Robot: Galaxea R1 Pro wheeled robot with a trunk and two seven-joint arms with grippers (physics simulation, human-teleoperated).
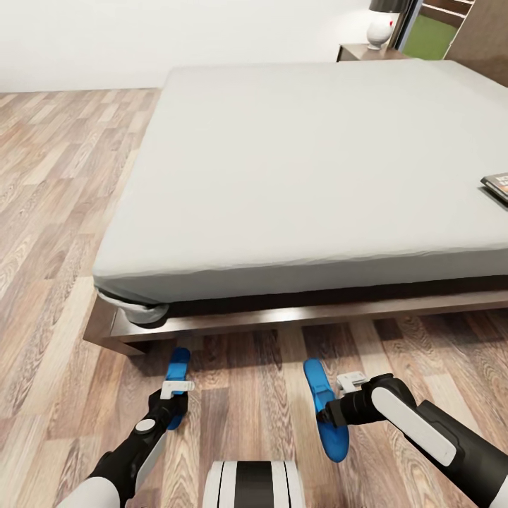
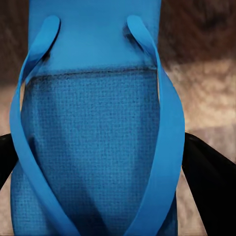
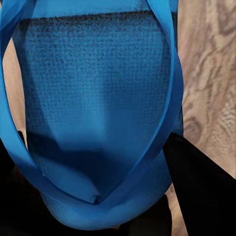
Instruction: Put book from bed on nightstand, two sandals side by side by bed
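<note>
Wood-plank floor (image 1: 56, 212) runs under the large low bed with dark brown frame and grey mattress (image 1: 296, 183). Near the mattress's right edge lies the thin dark-covered book (image 1: 497, 185). Before the bed's near side, the left gripper (image 1: 171, 409) is clamped on one flat bright blue sandal (image 1: 176, 374), the right gripper (image 1: 331, 416) on the other blue sandal (image 1: 326, 409), well apart

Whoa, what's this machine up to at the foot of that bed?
The robot holds a flat bright blue sandal in each gripper: the left gripper has one sandal, the right gripper the other sandal, just above the wood-plank floor beside the large grey-mattressed bed. A dark paperback book lies on the mattress.
</note>
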